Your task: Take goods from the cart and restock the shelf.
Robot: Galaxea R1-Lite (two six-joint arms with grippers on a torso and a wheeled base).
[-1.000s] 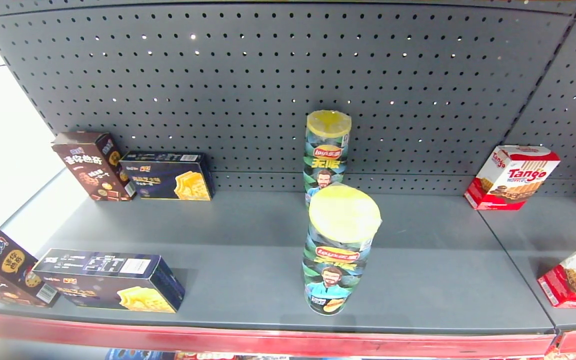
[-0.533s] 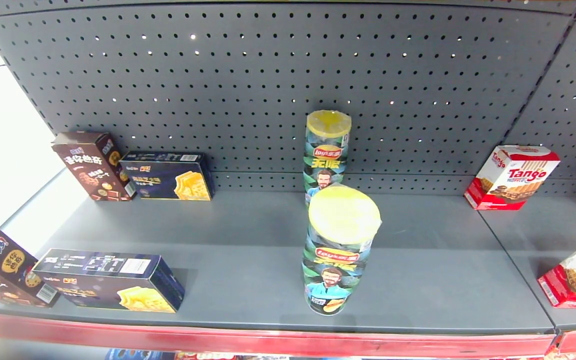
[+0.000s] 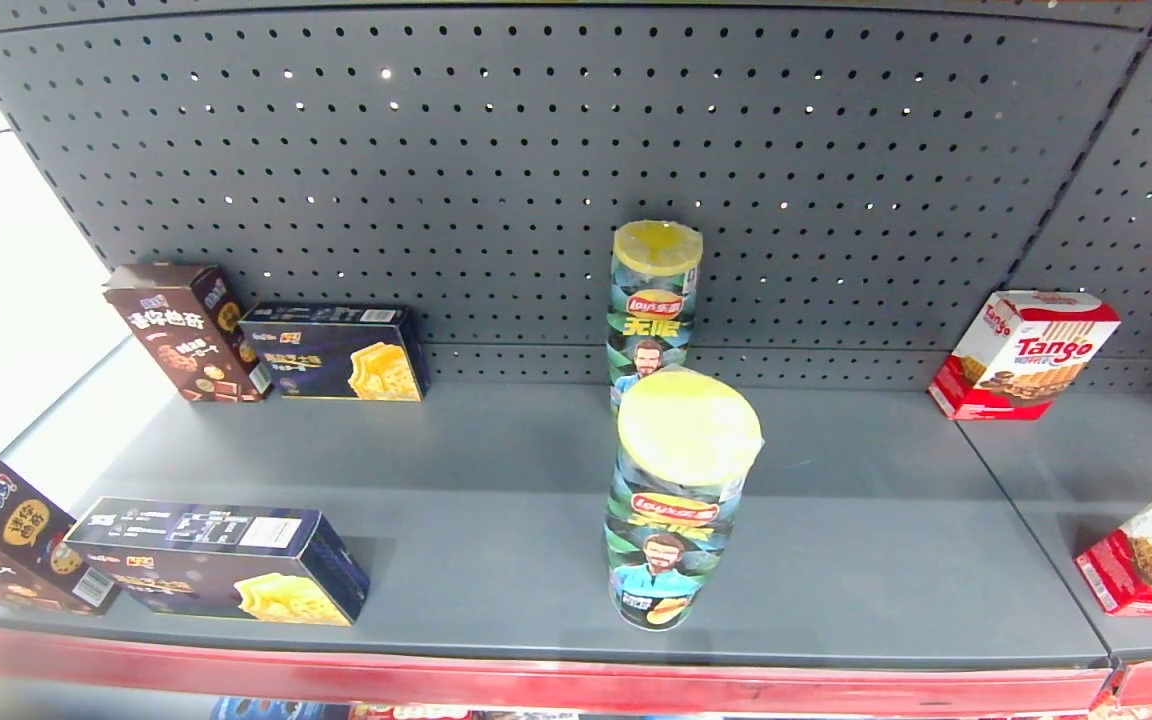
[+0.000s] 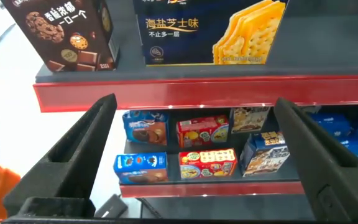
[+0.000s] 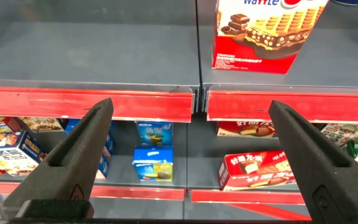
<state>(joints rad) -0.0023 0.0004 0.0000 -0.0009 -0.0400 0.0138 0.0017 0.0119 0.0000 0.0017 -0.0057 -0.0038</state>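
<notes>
Two tall chip cans with yellow lids stand up straight on the grey shelf point(image 3: 496, 450). The front chip can point(image 3: 678, 510) is near the shelf's front edge, around the middle. The back chip can point(image 3: 654, 300) is right behind it, by the back wall. A blue cracker box point(image 3: 226, 565) and a brown cookie box point(image 3: 11, 540) sit side by side at the front left corner. The left gripper point(image 4: 194, 102) is out in front of the shelf's red front edge, its fingers spread wide, holding nothing. The right gripper point(image 5: 191, 104) is spread wide too and holds nothing, out in front of a red wafer box point(image 5: 266, 34).
</notes>
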